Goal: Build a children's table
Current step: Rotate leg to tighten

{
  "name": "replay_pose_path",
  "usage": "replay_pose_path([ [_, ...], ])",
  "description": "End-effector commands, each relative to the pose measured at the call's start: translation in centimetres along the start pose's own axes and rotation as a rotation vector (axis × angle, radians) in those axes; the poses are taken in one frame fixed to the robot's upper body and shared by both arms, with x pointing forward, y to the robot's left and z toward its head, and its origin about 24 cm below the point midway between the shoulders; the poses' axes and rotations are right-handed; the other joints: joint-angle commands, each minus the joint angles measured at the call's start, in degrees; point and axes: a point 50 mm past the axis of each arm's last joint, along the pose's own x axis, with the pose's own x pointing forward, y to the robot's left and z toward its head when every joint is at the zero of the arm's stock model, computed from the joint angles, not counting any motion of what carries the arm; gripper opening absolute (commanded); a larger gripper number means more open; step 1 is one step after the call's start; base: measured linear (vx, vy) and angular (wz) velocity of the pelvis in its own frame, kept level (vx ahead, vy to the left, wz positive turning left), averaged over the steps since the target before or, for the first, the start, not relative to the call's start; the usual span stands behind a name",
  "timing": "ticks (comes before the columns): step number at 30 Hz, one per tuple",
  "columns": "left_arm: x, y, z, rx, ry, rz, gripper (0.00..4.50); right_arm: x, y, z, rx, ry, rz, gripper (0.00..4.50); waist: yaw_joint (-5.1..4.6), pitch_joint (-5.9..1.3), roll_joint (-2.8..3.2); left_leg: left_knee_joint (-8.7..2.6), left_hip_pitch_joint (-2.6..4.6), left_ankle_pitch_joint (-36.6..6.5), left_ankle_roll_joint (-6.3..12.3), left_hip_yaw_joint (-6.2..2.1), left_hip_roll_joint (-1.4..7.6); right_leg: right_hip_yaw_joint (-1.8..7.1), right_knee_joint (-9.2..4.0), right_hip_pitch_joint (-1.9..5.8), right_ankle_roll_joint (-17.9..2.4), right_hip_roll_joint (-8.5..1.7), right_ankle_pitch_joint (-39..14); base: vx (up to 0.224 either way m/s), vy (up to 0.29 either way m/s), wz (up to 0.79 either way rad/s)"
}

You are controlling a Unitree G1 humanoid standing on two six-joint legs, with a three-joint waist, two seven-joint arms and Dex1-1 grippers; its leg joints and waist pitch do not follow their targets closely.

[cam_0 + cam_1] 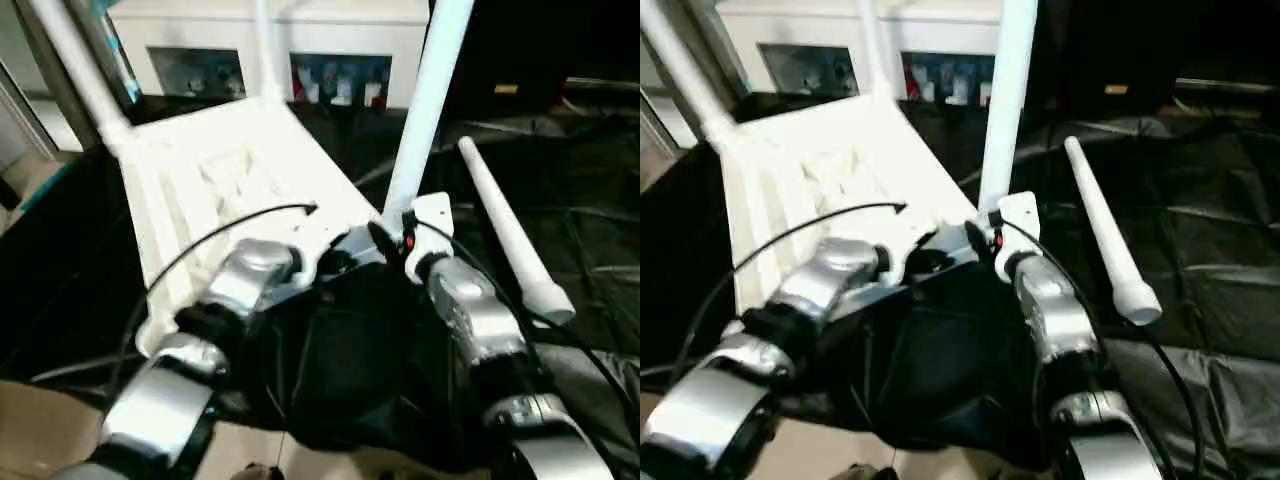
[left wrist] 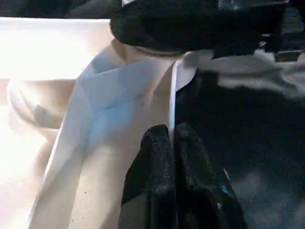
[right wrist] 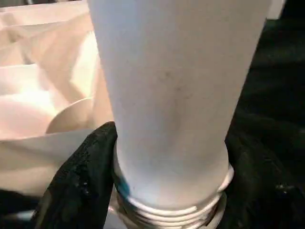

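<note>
The white table top (image 1: 200,170) lies upside down on a black sheet, ribbed underside up. Two legs stand in its far corners, one at the far left (image 1: 75,60) and one at the back (image 1: 265,50). A third leg (image 1: 425,110) stands upright in the near right corner socket. My right gripper (image 3: 171,157) is shut on this leg just above its threaded base, one black finger (image 3: 81,181) on each side. My left gripper (image 2: 171,136) is shut on the thin rim of the table top beside that corner. A loose leg (image 1: 510,235) lies on the sheet to the right.
A white cabinet (image 1: 270,30) with glass doors stands behind the table. The black sheet (image 1: 590,200) covers the floor to the right and in front. A black cable (image 1: 220,235) arcs over my left forearm. Bare floor (image 1: 40,420) shows at the near left.
</note>
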Motion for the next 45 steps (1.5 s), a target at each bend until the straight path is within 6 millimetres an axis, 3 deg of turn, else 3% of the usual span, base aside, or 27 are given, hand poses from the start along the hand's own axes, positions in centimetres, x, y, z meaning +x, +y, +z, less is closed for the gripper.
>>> replay_pose_path([
  [1, 1.1, -0.9, 2.0, 0.014, -0.088, 0.014, 0.00, 0.5, 5.6, -2.4, 0.080, 0.082, 0.228, 3.30, 0.09, -3.56, -0.92, -4.29, 0.43, -12.6, 3.26, -1.85, 2.75, 2.96, -5.40, 1.99, -11.7, -4.48, -15.1, 0.000, 0.000, 0.00],
  [4, 0.9, -1.1, 1.9, 0.040, -0.095, -0.031, 0.00, 0.4, 5.3, -1.7, 0.078, 0.045, 0.251, 3.62, 0.09, -3.81, -0.92, -4.17, 0.29, -10.9, 4.64, -1.79, 2.75, 2.80, -5.21, 2.13, -12.2, -4.46, -13.2, 0.000, 0.000, 0.00],
  [8, 0.6, -1.2, 1.5, 0.060, -0.096, -0.078, 0.00, 0.2, 4.7, -1.4, 0.058, 0.029, 0.288, 3.72, 0.02, -3.91, -0.93, -4.12, -0.01, -9.5, 5.58, -1.78, 2.73, 2.72, -5.09, 2.30, -12.3, -4.48, -12.3, 0.000, 0.000, 0.00],
  [12, -1.1, -1.4, 0.3, 0.135, -0.108, -0.228, 0.00, -1.6, 3.0, -0.8, -0.016, 0.009, 0.449, 3.72, 0.17, -4.06, -1.21, -4.01, -0.19, -8.6, 6.87, -1.79, 2.83, 2.71, -4.97, 2.56, -12.3, -4.41, -11.4, 0.000, 0.000, 0.00],
  [14, -1.7, -1.3, -0.1, 0.147, -0.097, -0.260, 0.00, -2.2, 2.5, -0.6, -0.040, 0.011, 0.494, 3.72, 0.16, -4.12, -0.93, -3.98, -0.17, -7.5, 7.51, -1.72, 3.06, 2.81, -4.67, 2.33, -12.7, -4.40, -9.2, 0.000, 0.000, 0.00],
  [15, -2.4, -1.3, -0.7, 0.158, -0.086, -0.306, 0.00, -3.1, 1.8, -0.5, -0.079, 0.021, 0.549, 3.72, 0.29, -4.32, -1.16, -3.87, -0.04, -6.7, 7.85, -1.60, 3.09, 2.78, -4.45, 2.39, -13.5, -4.23, -6.9, 0.000, 0.000, 0.00],
  [17, -2.8, -1.2, -1.0, 0.164, -0.080, -0.333, 0.00, -3.6, 1.4, -0.5, -0.102, 0.030, 0.583, 3.72, 0.55, -4.50, -0.98, -3.68, -0.10, -5.5, 8.46, -1.54, 3.17, 2.77, -4.09, 2.42, -13.9, -4.19, -4.5, 0.000, 0.000, 0.00],
  [21, -4.7, -0.7, -1.7, 0.170, -0.070, -0.426, 0.00, -5.7, 0.2, -0.3, -0.184, 0.080, 0.719, 3.72, 1.38, -5.31, -1.05, -2.78, -0.62, 0.4, 11.62, -1.57, 3.24, 2.68, -2.45, 2.50, -15.3, -4.14, 6.0, 0.000, 0.000, 0.00],
  [22, -5.2, -0.6, -1.9, 0.170, -0.065, -0.448, 0.00, -6.2, -0.1, -0.2, -0.205, 0.090, 0.746, 3.72, 1.56, -5.01, -0.98, -2.62, -0.84, 1.2, 13.10, -1.49, 3.27, 2.52, -2.27, 2.02, -15.7, -4.14, 7.9, 0.000, 0.000, 0.00],
  [23, -5.4, -0.6, -1.9, 0.173, -0.063, -0.460, 0.00, -6.4, -0.2, -0.2, -0.215, 0.097, 0.760, 3.72, 1.53, -4.93, -1.02, -2.67, -0.85, 0.7, 13.14, -1.48, 3.30, 2.46, -2.41, 1.97, -15.7, -4.14, 7.1, 0.000, 0.000, 0.00],
  [27, -6.3, -0.6, -2.2, 0.174, -0.051, -0.500, 0.00, -6.9, -0.5, 0.0, -0.237, 0.113, 0.789, 3.72, 1.50, -4.50, -0.96, -3.10, -0.55, -3.7, 10.92, -1.47, 3.54, 2.50, -3.26, 1.79, -15.3, -4.28, -1.3, 0.000, 0.000, 0.00],
  [28, -6.4, -0.6, -2.2, 0.172, -0.051, -0.505, 0.00, -7.0, -0.6, 0.0, -0.242, 0.117, 0.791, 3.46, 1.48, -4.46, -0.93, -3.20, -0.46, -4.6, 9.93, -1.43, 3.55, 2.59, -3.43, 1.72, -15.1, -4.29, -3.2, 0.000, 0.000, 0.00],
  [31, -6.5, -0.6, -2.2, 0.171, -0.050, -0.510, 0.00, -7.0, -0.5, 0.1, -0.230, 0.115, 0.797, 3.34, 1.46, -4.50, -1.08, -3.23, -0.41, -4.4, 8.89, -1.38, 3.45, 2.74, -3.43, 1.76, -14.8, -4.26, -3.3, 0.000, 0.000, 0.00],
  [36, -6.4, -0.6, -2.4, 0.168, -0.050, -0.508, 0.00, -7.1, -0.2, -0.2, -0.223, 0.126, 0.825, 2.87, 1.50, -4.77, -1.31, -2.85, -0.66, -1.3, 10.58, -1.37, 3.27, 2.65, -2.81, 1.91, -15.2, -4.20, 1.7, 0.000, 0.000, 0.00],
  [41, -5.5, -0.4, -2.3, 0.160, -0.048, -0.410, 0.00, -6.2, 0.0, -1.3, -0.212, 0.137, 0.697, 2.79, 1.35, -4.65, -1.41, -2.90, -0.69, -1.7, 10.33, -1.39, 3.26, 2.61, -3.02, 1.72, -14.7, -4.26, -0.5, 0.000, 0.000, 0.00],
  [45, -3.6, 0.7, -1.9, 0.090, -0.025, -0.183, 0.00, -4.1, 0.2, -2.3, -0.103, 0.119, 0.420, 2.78, 0.53, -3.79, -1.39, -3.71, -0.02, -8.8, 5.13, -1.42, 3.01, 2.71, -4.69, 1.38, -13.0, -4.30, -13.3, 0.000, 0.000, 0.00],
])
